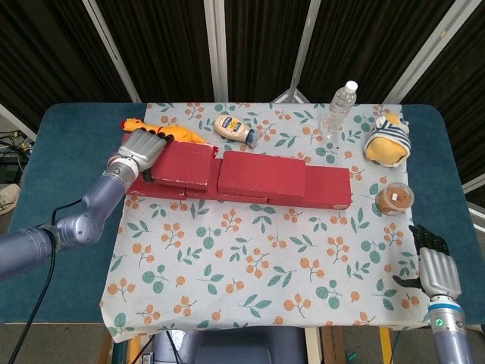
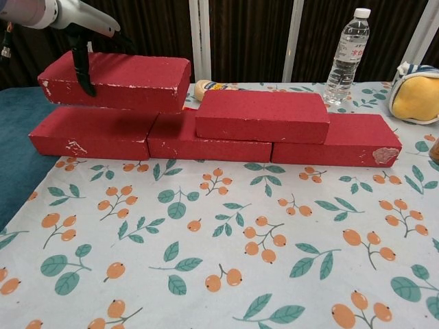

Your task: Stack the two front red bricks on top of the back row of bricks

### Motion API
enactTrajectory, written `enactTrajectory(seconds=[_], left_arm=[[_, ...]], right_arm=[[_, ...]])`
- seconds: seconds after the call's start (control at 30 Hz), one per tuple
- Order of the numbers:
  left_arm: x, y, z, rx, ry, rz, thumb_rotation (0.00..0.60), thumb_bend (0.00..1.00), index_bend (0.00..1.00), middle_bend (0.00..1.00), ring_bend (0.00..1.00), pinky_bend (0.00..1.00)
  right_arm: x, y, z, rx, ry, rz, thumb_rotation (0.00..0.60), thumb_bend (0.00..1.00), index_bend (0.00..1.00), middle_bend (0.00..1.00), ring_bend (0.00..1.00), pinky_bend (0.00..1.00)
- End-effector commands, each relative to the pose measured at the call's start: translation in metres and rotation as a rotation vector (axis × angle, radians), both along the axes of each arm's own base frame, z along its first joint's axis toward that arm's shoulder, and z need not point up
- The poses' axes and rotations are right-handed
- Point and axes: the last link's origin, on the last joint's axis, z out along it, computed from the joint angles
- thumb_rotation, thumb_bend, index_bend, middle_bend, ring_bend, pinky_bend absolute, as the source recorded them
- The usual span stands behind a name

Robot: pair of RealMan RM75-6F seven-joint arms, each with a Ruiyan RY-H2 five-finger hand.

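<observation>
- Chest view: the left hand [image 2: 65,17] grips a red brick [image 2: 120,81] at its left end, holding it just above the back row of bricks [image 2: 206,140], over the row's left part.
- A second red brick [image 2: 264,115] lies stacked on the row's middle.
- Head view: the right hand [image 1: 437,265] rests near the table's front right edge, fingers spread, holding nothing.
</observation>
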Motion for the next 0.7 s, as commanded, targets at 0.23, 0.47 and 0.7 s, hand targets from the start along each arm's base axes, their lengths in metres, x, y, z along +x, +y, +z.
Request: enactTrajectory(seconds=[0.23,0.47,0.7], left_arm=[[-0.009,0.011,-0.012,-0.008,-0.007,0.023,0.6,0.0,0.18,0.29,0.27,0.3],[-0.015,0.014,-0.015,-0.007,-0.007,0.044,0.6,0.0,0.18,0.29,0.27,0.3],[-0.023,0.017,-0.021,-0.008,0.004,0.064,0.6,0.0,0.18,0.29,0.27,0.3]], right_arm=[[-0.001,-0.003,-0.003,0.01,0.003,-0.011,0.6,0.11,0.0,0.0,0.0,0.0],[-0.001,-0.004,-0.004,0.012,0.001,-0.01,0.6,0.11,0.0,0.0,0.0,0.0],[-0.002,-0.005,-0.004,0.015,0.002,-0.011,0.6,0.11,0.0,0.0,0.0,0.0]])
